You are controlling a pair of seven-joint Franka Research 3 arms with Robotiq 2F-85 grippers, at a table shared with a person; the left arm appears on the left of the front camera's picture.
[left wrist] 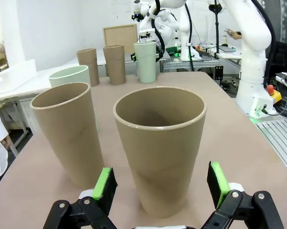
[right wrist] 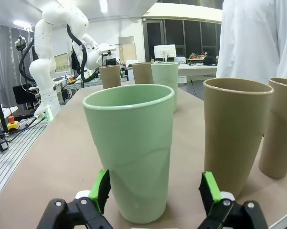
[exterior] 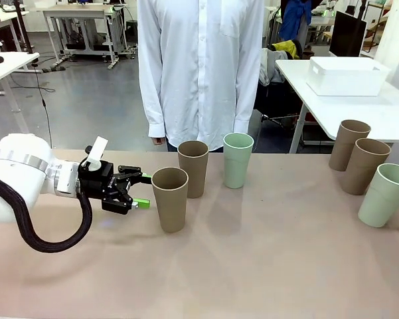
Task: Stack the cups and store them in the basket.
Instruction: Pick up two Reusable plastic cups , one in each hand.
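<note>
Three cups stand mid-table: a brown cup (exterior: pixel 169 199), a second brown cup (exterior: pixel 193 168) and a mint cup (exterior: pixel 238 159). My left gripper (exterior: pixel 136 194) is open beside the nearest brown cup (left wrist: pixel 160 143), which stands just ahead of the green pads (left wrist: pixel 105 183), not yet between them. At the right stand two brown cups (exterior: pixel 349 144) (exterior: pixel 365 166) and a mint cup (exterior: pixel 385 195). My right gripper (right wrist: pixel 155 193) is open just short of that mint cup (right wrist: pixel 131 152), not touching it. The white basket (exterior: pixel 347 75) sits on a separate table at the back right.
A person in a white shirt (exterior: pixel 200 66) stands at the far edge behind the middle cups, hands down. Bare tabletop (exterior: pixel 272 252) stretches between the two cup groups and along the near side. A gap separates my table from the basket's table.
</note>
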